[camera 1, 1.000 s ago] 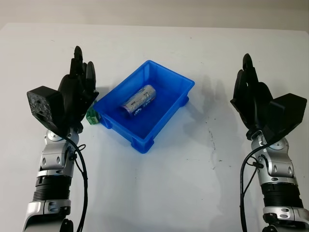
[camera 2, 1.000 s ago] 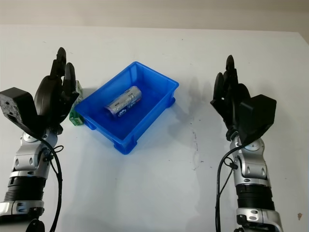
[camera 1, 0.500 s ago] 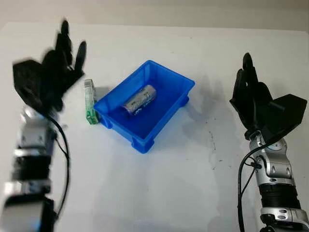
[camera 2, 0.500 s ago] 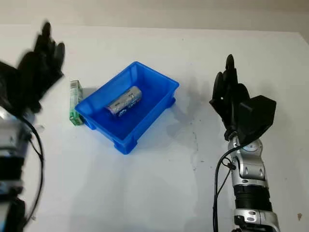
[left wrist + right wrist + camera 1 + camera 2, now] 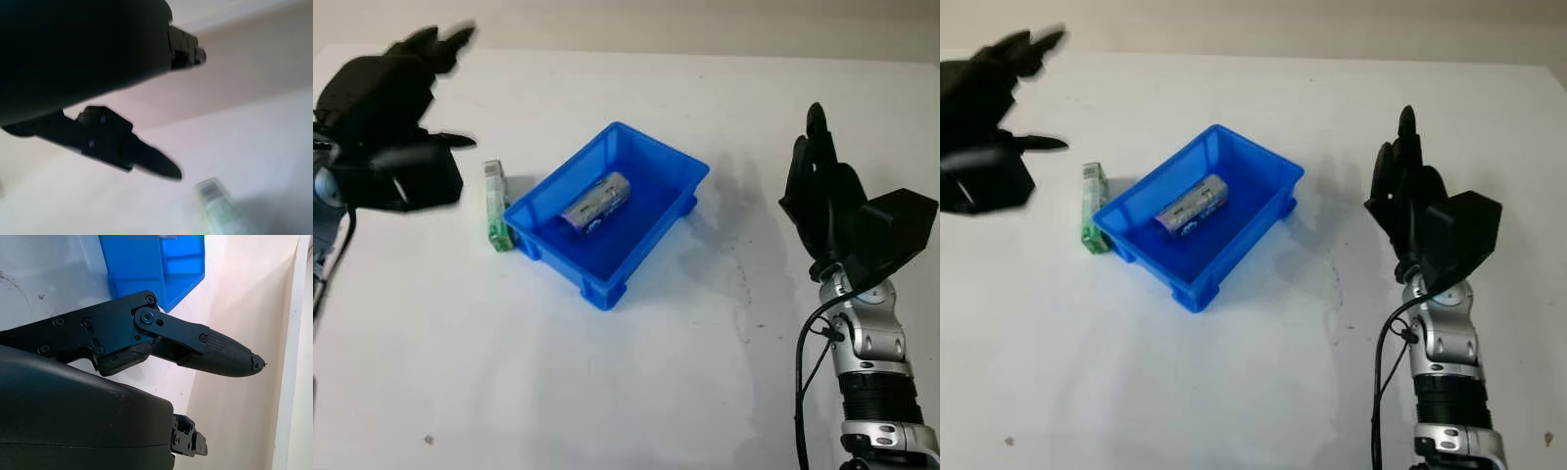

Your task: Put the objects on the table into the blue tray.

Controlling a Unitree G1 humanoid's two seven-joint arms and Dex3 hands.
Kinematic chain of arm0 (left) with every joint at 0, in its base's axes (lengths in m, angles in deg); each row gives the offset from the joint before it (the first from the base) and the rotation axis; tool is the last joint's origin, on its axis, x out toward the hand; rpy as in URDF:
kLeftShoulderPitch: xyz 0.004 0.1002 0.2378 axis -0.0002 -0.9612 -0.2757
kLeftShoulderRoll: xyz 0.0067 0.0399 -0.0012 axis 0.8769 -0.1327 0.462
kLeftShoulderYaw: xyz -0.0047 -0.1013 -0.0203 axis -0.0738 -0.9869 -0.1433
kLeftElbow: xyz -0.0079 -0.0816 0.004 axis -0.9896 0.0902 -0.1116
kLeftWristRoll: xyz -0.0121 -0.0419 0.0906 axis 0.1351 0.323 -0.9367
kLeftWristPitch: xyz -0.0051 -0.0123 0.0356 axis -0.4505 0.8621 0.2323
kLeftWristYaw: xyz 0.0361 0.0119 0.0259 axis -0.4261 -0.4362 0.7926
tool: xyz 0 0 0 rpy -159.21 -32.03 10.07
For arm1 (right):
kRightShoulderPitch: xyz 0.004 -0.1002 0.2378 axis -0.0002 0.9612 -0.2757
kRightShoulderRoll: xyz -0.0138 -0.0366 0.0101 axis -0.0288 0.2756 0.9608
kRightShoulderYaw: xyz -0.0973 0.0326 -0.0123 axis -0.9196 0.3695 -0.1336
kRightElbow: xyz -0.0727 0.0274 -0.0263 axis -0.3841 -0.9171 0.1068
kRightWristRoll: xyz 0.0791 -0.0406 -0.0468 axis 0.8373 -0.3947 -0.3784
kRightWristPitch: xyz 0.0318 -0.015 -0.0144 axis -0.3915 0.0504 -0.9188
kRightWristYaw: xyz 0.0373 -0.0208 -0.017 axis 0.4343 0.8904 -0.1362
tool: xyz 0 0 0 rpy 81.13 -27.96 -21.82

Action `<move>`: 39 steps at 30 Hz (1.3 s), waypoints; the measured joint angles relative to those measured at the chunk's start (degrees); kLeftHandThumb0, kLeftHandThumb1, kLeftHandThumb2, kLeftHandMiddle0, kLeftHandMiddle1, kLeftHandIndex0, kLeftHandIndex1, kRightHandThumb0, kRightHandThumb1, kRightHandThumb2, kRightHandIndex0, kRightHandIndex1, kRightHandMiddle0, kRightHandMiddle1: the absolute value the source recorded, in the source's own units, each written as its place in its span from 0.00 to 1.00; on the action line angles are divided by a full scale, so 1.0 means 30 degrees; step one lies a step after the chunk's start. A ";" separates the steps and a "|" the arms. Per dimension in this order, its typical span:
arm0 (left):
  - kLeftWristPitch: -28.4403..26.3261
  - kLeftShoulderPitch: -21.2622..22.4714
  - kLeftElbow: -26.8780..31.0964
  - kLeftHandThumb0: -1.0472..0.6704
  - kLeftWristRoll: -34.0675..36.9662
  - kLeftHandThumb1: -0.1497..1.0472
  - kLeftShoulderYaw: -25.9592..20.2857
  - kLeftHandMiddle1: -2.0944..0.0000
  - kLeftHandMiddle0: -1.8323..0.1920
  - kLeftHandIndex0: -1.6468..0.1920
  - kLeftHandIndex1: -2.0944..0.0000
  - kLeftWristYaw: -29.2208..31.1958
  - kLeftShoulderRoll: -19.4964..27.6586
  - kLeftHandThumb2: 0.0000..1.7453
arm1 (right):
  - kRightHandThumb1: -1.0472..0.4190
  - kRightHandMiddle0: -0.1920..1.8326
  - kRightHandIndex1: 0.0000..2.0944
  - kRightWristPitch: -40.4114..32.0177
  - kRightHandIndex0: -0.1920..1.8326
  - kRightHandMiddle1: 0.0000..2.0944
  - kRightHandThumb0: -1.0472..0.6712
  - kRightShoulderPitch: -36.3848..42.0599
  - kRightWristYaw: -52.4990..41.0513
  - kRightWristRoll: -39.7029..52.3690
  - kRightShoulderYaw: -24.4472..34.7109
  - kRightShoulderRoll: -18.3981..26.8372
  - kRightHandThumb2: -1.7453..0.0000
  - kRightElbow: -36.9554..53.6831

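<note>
The blue tray (image 5: 658, 157) sits at the table's middle with a silver can (image 5: 596, 203) lying inside it. A slim green and white box (image 5: 493, 207) lies on the table touching the tray's left corner; it also shows in the left wrist view as a pale green box (image 5: 220, 207). My left hand (image 5: 391, 117) hangs open, raised at the far left, above and left of the box. My right hand (image 5: 822, 191) is open and held upright to the right of the tray.
The white table (image 5: 636, 382) spreads wide in front of the tray. Small dark specks (image 5: 742, 279) mark it near the right arm. A beige wall runs along the far edge.
My left hand has swung up and to the left, away from the tray's left corner, uncovering the green box. The right hand has stayed put.
</note>
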 measured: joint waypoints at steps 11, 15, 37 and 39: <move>0.1324 0.4515 -0.7255 0.42 -0.9343 1.00 0.7957 0.96 0.72 0.75 0.95 -1.1915 -0.0368 0.09 | 0.00 0.00 0.00 -0.0056 0.00 0.00 0.14 0.0141 -0.0182 0.0089 0.0164 -0.0027 0.55 0.0060; 0.1117 0.5104 -0.8512 0.45 -0.9838 1.00 0.9140 0.97 0.72 0.74 0.96 -1.3276 -0.0743 0.07 | 0.00 0.00 0.00 -0.0055 0.00 0.00 0.14 0.0174 -0.0248 0.0088 0.0168 -0.0027 0.55 0.0062; 0.3797 0.5478 -0.9511 0.48 -0.7142 0.91 1.0050 0.97 0.70 0.70 0.96 -1.2335 -0.1753 0.03 | 0.00 0.00 0.00 0.0067 0.00 0.00 0.14 0.0271 -0.0410 0.0124 0.0314 -0.0027 0.56 -0.0140; 0.3893 0.5475 -0.9312 0.54 -0.7218 0.92 1.0307 0.97 0.69 0.69 0.96 -1.2704 -0.1752 0.03 | 0.00 0.00 0.00 0.0086 0.00 0.00 0.14 0.0333 -0.0410 0.0121 0.0353 -0.0026 0.56 -0.0140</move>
